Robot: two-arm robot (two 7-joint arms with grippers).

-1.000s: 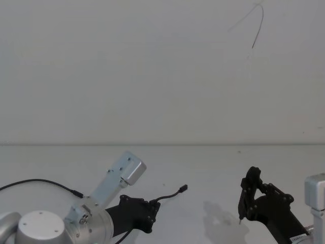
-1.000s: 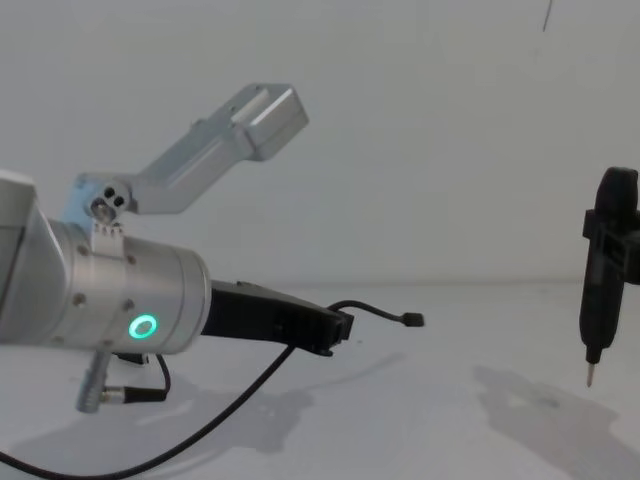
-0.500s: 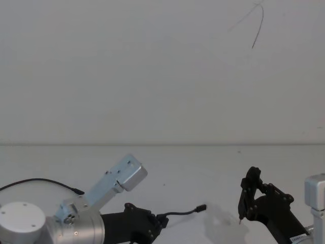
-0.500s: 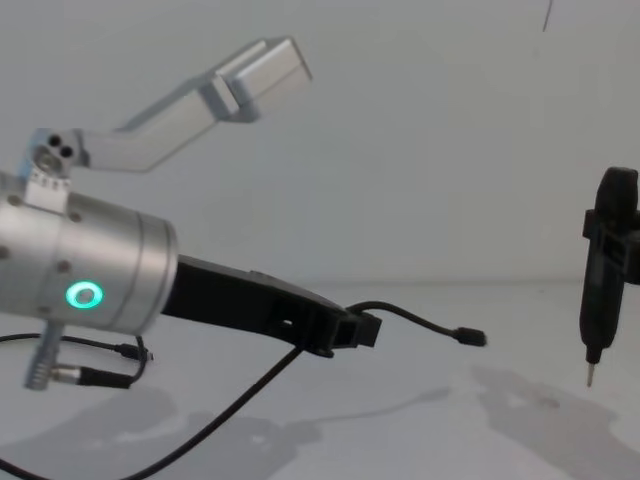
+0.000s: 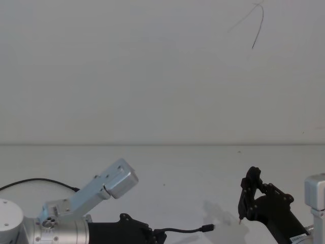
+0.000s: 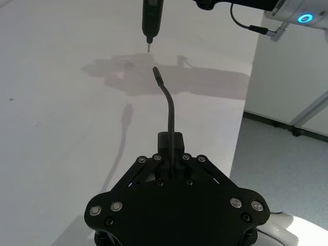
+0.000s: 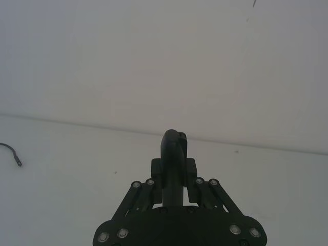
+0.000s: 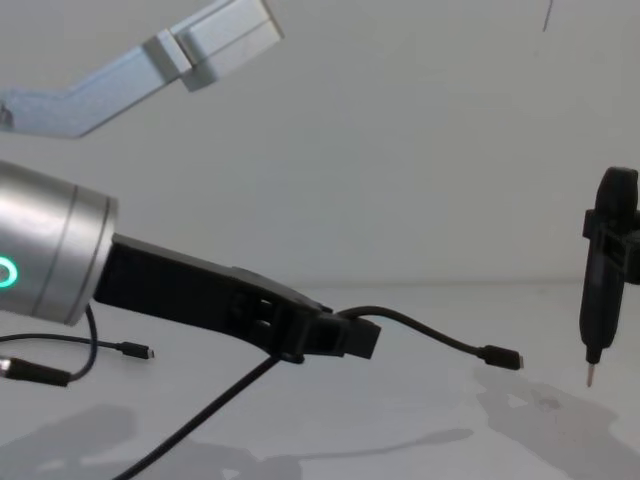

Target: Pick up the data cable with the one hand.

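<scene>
My left gripper [image 8: 352,336], black plastic with two fingers on a thick silver arm with a glowing green ring, reaches forward and toward my right above the white table [image 8: 420,425]. Its fingers are drawn in narrow on the long, thin, black data cable [image 8: 430,336], pinching it a short way behind its free end. From the fingertips the cable arcs out through the air, clear of the table, and ends in a small flat black plug [image 8: 500,356] that points toward my right side. Behind the fingers, the rest of the cable drops away under my arm toward the lower left of the chest view. The plug hangs near the metal tip of the black pen-shaped tool [image 8: 604,270] without touching it. My right gripper [image 5: 251,195] is clamped on that tool, holding it upright, tip down, just above the table. Off to my left a thinner black wire [image 8: 118,346] with a small connector lies on the table, well apart from the plug.
</scene>
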